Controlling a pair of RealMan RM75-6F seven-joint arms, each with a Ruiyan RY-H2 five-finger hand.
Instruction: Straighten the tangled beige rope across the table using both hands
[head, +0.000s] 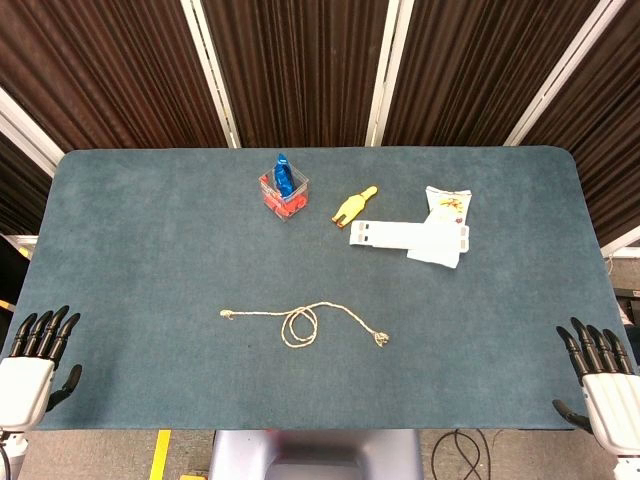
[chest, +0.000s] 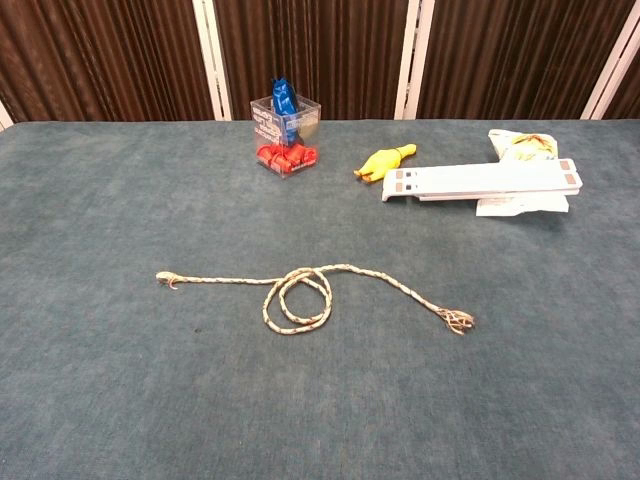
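The thin beige twisted rope (head: 304, 322) lies with one loop near the middle of the blue-carpeted desk (head: 150, 240). Left hand (head: 32, 362) and right hand (head: 604, 382) rest released at the front corners, grasping nothing.

Rope (chest: 300, 297) near bench (head: 140, 230) middle, looped at centre, ends out left and right. Behind rope: clear box (head: 284, 189); right of box, toy (head: 355, 206), then flat strip (head: 408, 235) over packet (head: 446, 205). Left hand (head: 35, 362) and right hand (head: 605, 380) at near corners, well apart from rope.
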